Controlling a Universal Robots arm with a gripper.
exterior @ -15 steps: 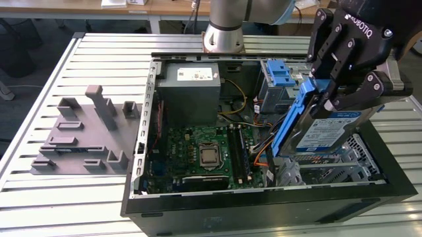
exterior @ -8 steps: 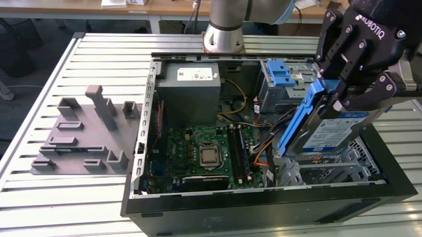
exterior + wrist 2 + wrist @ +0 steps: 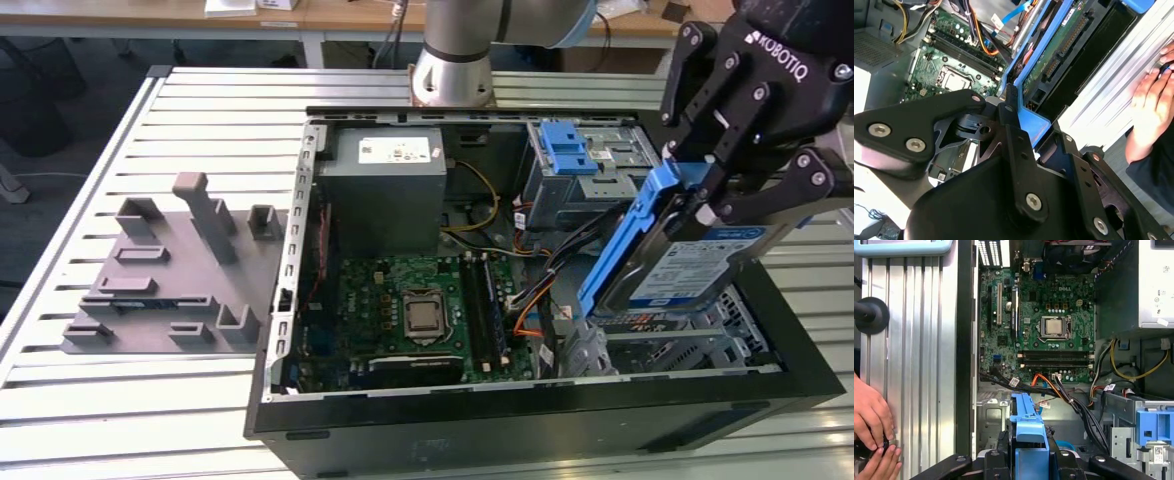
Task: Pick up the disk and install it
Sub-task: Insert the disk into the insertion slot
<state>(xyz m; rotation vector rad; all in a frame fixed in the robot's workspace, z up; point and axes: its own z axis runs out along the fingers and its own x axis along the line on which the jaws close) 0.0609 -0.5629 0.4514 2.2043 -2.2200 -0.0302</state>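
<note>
Your gripper (image 3: 742, 195) is pinched tight on the disk (image 3: 687, 268), gripping its upper end. The disk hangs tilted, blue rail toward the exterior view's left, label face showing in the exterior view. It's over the corner of the open computer case (image 3: 534, 420) at the exterior view's right. Its lower end is just above the metal drive bay (image 3: 667, 345); can't tell if they touch. Not seated in the bay.

Inside the case you have:
- motherboard (image 3: 414, 310) flat on the case floor
- grey power supply (image 3: 387, 185) at the far end
- drive cage with a blue latch (image 3: 577, 160) beside the supply
- cable bundle (image 3: 527, 300) between the board and the bay

The case lies on a slatted table (image 3: 200, 110). A grey fixture block (image 3: 167, 270) sits on the table apart from the case, on the exterior view's left.

In the first wrist view, a person's hands (image 3: 871, 427) rest on the table slats outside the case wall.
</note>
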